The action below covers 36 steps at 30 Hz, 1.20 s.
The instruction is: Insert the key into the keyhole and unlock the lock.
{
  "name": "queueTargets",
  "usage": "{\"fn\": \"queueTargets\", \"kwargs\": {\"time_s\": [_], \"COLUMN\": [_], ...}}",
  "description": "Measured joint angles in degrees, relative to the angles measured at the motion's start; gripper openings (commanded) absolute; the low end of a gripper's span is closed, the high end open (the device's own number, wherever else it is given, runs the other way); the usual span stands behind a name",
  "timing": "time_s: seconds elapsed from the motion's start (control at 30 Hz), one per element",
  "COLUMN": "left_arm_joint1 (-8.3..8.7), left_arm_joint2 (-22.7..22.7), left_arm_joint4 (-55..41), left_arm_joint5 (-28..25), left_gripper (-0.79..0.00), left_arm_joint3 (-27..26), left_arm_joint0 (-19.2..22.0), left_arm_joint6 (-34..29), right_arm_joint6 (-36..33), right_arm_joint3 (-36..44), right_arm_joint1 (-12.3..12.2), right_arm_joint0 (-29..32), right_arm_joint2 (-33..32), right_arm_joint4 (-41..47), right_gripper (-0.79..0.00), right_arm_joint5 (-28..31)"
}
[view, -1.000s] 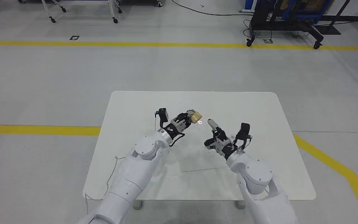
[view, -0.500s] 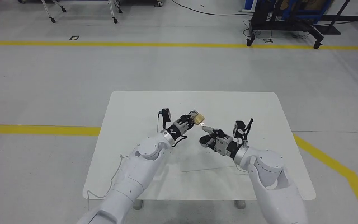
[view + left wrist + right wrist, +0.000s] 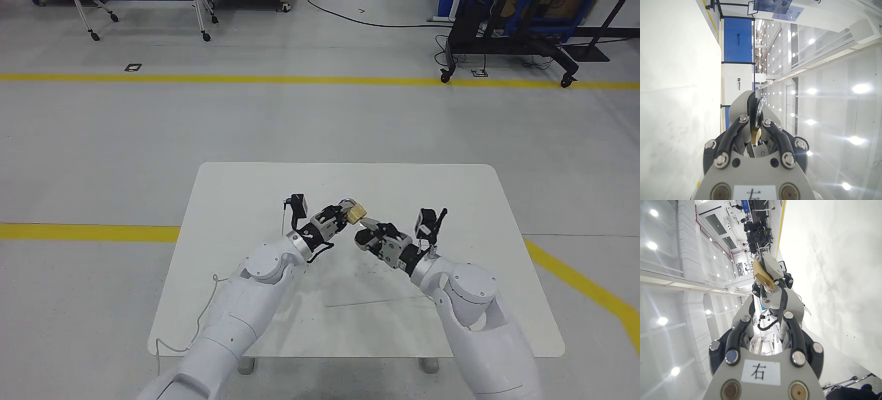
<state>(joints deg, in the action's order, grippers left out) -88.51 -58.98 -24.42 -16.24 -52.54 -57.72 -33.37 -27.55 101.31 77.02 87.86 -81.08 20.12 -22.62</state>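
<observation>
Top view first, biggest thing down. The white table [image 3: 480, 200] took up the middle of the floor, and everything that mattered was bunched together a touch toward 12 o'clock from its centre.

The left gripper [image 3: 342, 213] sat at about 8 o'clock from that bunch and pointed off toward 2 o'clock. It was squeezed right down with barely any gap. The left wrist view showed the pads pinching the lock [image 3: 353, 211], with the brass body edge-on and a silvery metal bit beside it.

The right gripper [image 3: 366, 231] sat at about 4 o'clock from the lock, aimed back toward 10 o'clock, so the two were nose to nose and very close. Honestly I couldn't tell how wide it was, or whether it actually had hold of anything.

The lock looked held up off the tabletop, poking out past the end of the left gripper, with one end of its body facing the right gripper.

The key [image 3: 769, 290] was the smallest bit. In the right wrist view it was a little shiny silver thing sitting right against that end of the brass body, touching it. I couldn't make out how far in it was.
</observation>
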Motion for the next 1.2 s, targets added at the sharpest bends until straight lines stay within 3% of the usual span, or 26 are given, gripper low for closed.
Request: {"fn": "queueTargets", "kwargs": {"time_s": [0.1,0.37,0.43,0.87,1.2], "left_arm_joint1": [-0.01,-0.05,-0.05,0.26,0.76], "left_arm_joint2": [0.0,0.0,0.0,-0.3,-0.4], "left_arm_joint4": [-0.3,-0.6,-0.5,0.3,5.0], "left_arm_joint5": [0.2,0.7,0.5,-2.1,-8.0], "left_gripper": [-0.785,-0.785,-0.785,-0.785,-0.785], "left_arm_joint3": [0.0,-0.3,-0.4,-1.5,-5.2], "left_arm_joint0": [0.0,0.0,-0.1,-1.1,-3.9], "left_arm_joint6": [-0.4,-1.0,-1.2,-2.5,0.0], "right_arm_joint6": [0.4,1.4,1.5,-2.7,-11.2], "right_arm_joint3": [-0.5,-1.7,-2.0,-3.1,-8.0], "right_arm_joint1": [-0.1,-0.3,-0.3,-1.1,-2.2], "right_arm_joint0": [-0.4,-1.7,-1.9,-3.1,-7.3], "right_arm_joint2": [0.1,0.7,0.6,-1.3,-4.1], "right_arm_joint4": [0.3,1.6,2.4,8.0,16.8], "right_gripper": [-0.650,-0.683,-0.785,-0.785,-0.785], "right_arm_joint5": [0.0,-0.6,-0.9,-5.9,-16.5]}}
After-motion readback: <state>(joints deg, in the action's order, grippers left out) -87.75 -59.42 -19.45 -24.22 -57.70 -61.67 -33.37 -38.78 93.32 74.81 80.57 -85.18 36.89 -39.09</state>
